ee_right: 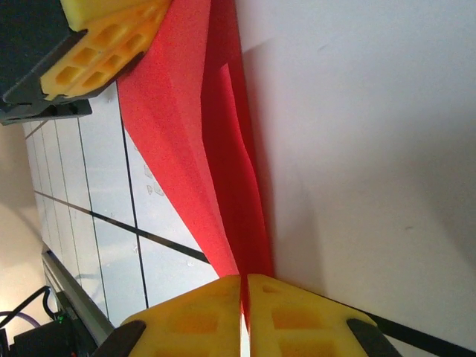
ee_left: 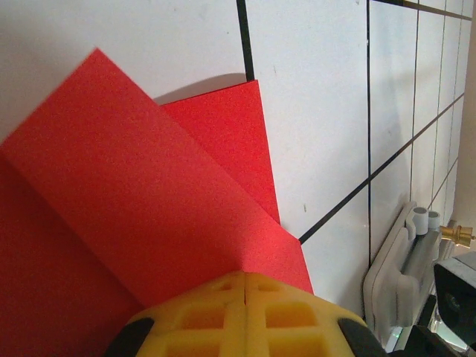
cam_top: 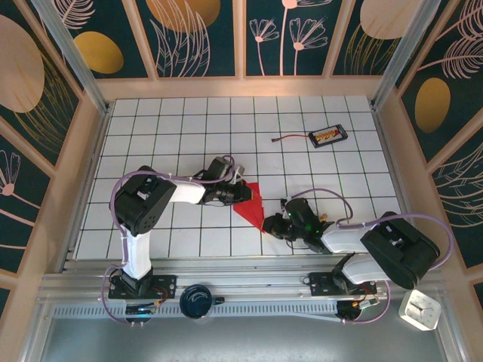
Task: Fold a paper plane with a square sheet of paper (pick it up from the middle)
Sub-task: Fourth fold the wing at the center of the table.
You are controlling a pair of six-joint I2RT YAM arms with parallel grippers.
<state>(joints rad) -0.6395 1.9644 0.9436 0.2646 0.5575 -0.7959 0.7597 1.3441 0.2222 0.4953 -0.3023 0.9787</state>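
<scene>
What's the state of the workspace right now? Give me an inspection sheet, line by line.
Surface: white grid-tiled table, flat.
Job's things: bright red paper sheet, partly folded, held between the arms.
Clutter: small black tray at the far right; dark blue round object on the near rail.
Grippers: left gripper and right gripper each shut on the red paper.
Cables: thin cable from the tray; purple cables along the arms.
Surroundings: wooden frame with dark floral panels.
</scene>
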